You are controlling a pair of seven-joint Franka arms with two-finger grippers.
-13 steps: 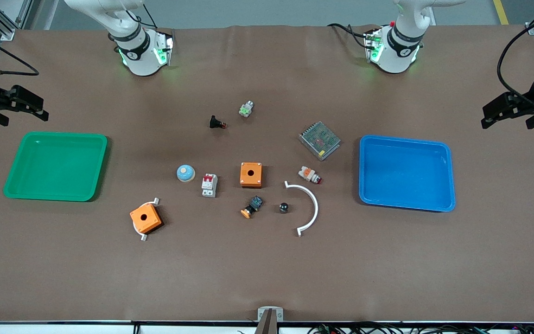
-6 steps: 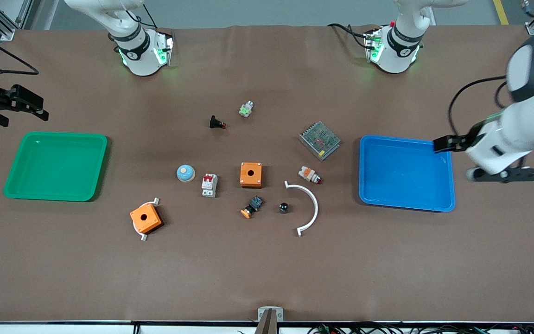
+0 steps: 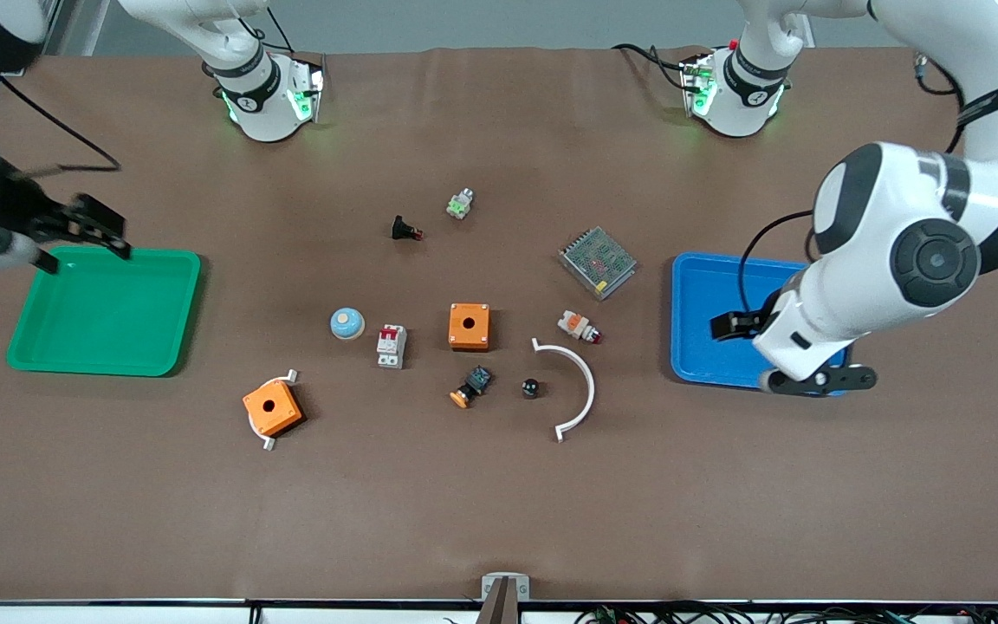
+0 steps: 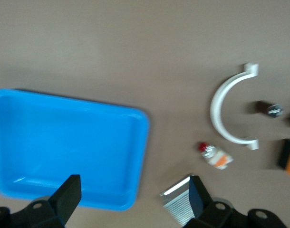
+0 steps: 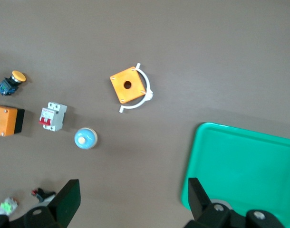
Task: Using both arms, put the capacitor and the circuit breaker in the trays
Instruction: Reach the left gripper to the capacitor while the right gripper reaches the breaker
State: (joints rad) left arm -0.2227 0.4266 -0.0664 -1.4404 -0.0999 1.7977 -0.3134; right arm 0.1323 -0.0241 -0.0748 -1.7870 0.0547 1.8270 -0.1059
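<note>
We've got the left gripper [image 3: 724,325] over the blue tray [image 3: 698,364], fingers apart, empty; capacitor [image 3: 531,387] sits toward table centre, inside the white arc [image 3: 581,381]. Right gripper [image 3: 87,230], spread over the green tray [image 3: 170,312], is closer to the circuit breaker [image 3: 392,346].

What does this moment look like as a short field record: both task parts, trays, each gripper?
capacitor: on table, inside curve of white arc piece, untouched
circuit breaker: on table beside blue dome part, untouched
blue tray: nothing visible inside
green tray: nothing visible inside
left gripper: open, over blue tray
right gripper: open, over green tray's edge
</note>
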